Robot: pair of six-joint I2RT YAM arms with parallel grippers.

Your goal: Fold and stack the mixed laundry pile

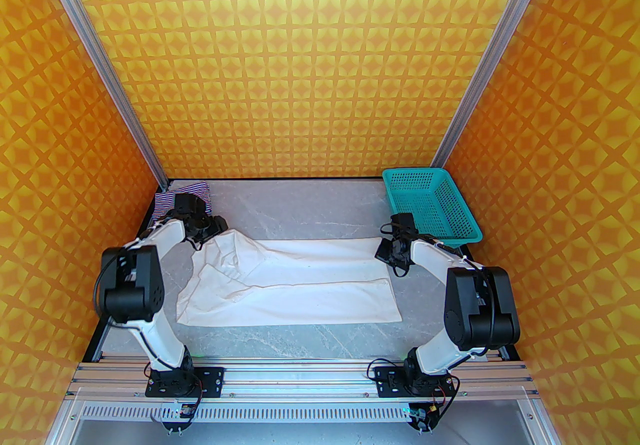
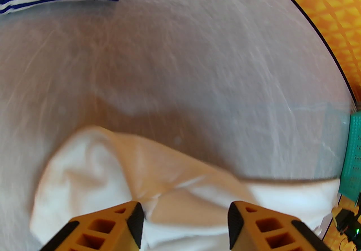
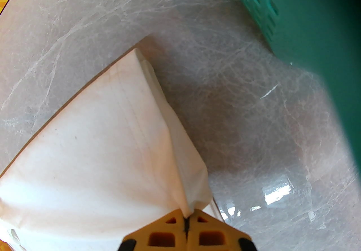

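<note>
progress roughly half: striped garment (image 1: 164, 200) folded, white cloth (image 1: 300, 283) doubled once, rumpled, unstacked; left gripper (image 2: 186, 216) spread above it, right gripper (image 3: 186, 219) pinching its corner.

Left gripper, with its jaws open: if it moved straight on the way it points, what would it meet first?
Probably the large wrinkled white cloth, bunched directly ahead of the open left gripper; beyond it lies bare grey marble-patterned table. Depth is unclear.

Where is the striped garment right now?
In the top external view the striped garment lies in the far left corner of the table, partly hidden by the left arm, apart from the white cloth.
</note>
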